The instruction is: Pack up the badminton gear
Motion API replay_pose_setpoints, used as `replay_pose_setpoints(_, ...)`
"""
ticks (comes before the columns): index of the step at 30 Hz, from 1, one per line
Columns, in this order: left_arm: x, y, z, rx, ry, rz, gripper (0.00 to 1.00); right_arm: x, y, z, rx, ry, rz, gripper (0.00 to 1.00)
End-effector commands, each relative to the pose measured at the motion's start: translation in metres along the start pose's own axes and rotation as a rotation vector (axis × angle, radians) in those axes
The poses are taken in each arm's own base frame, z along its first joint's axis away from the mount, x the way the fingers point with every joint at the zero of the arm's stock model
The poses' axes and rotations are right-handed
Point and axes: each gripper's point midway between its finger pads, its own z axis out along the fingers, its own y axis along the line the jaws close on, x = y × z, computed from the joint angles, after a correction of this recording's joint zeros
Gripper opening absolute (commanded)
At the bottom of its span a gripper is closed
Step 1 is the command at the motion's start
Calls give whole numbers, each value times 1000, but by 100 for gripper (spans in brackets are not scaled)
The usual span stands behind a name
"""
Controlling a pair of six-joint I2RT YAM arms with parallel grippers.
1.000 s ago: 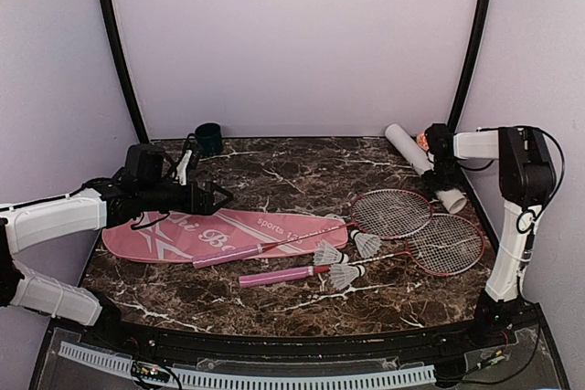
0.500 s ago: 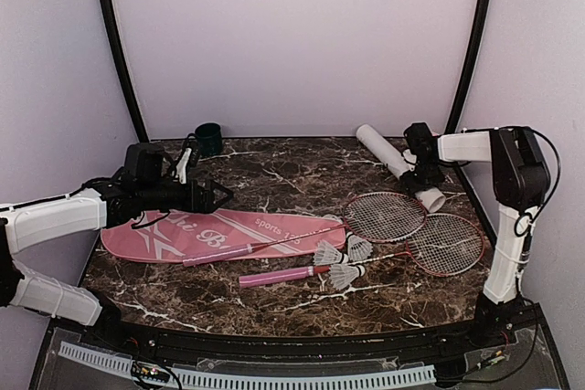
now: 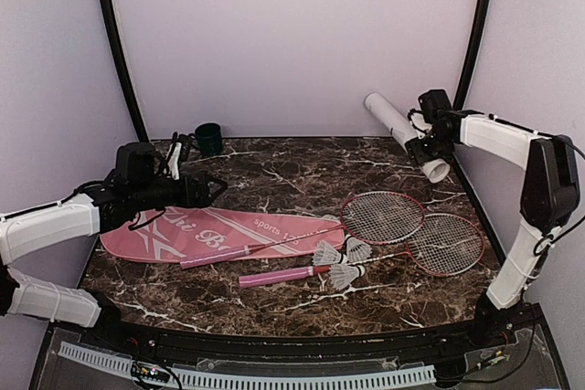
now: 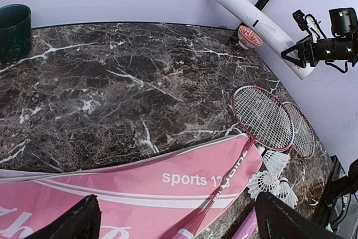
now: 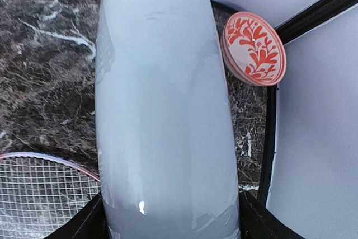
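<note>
Over the far right corner, clear of the marble counter (image 3: 292,171): one long white tube (image 3: 391,121), slanted, clamped across its lower part by the right gripper (image 3: 420,145). On the counter in that same corner, one small orange patterned bowl (image 5: 254,48).

Above the left edge, the left gripper (image 3: 212,191), spread wide and holding nothing, over the broad end of one pink racket-shaped bag (image 3: 210,230) with white lettering. Bag flat on the left half, its length running left to right.

On the right half, two red-framed rackets, heads side by side. Farther racket (image 3: 382,216) with its pink handle lying across the bag's near edge. Nearer racket (image 3: 445,244) with its pink handle on bare marble just beside the bag.

Clustered about the two shafts, three white feather shuttlecocks: left shuttlecock (image 3: 327,253), right shuttlecock (image 3: 358,247), near shuttlecock (image 3: 344,275).

At the far left corner, one dark green mug (image 3: 208,138), upright, well apart from the gear.
</note>
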Motion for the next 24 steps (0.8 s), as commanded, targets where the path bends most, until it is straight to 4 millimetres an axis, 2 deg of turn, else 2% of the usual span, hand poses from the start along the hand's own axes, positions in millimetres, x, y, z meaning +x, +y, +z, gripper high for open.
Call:
replay_pose_setpoints(1,-21,-8,-12,19,-103,14,99,-50,2,-44,-90,-194,78,53)
replay_pose_setpoints(5,-29,-28,-16,123,-135,9,99,-72,32,-86,-309,-339,134,53)
replay_pose_setpoints(9,-39,-56,-27,290,-194,-23,97,-91,78,-154,-611,-544,157,53)
replay_pose_setpoints(13,-51,-90,-49,476,-317,-40,96,-97,118,-221,-908,-717,177,53)
replay_pose_setpoints(14,-54,-99,-54,514,-345,-34,96,-92,126,-230,-935,-750,156,53)
replay_pose_setpoints(15,-56,-108,-58,543,-364,-22,95,-95,131,-243,-952,-819,136,53)
replay_pose_setpoints(16,-58,-116,-60,563,-371,-9,95,-90,144,-260,-1063,-812,162,53)
replay_pose_setpoints(20,-71,-150,-67,650,-406,41,95,-77,173,-305,-1250,-884,136,53)
replay_pose_setpoints(24,-78,-178,-71,738,-417,78,98,-60,196,-336,-1362,-931,97,53)
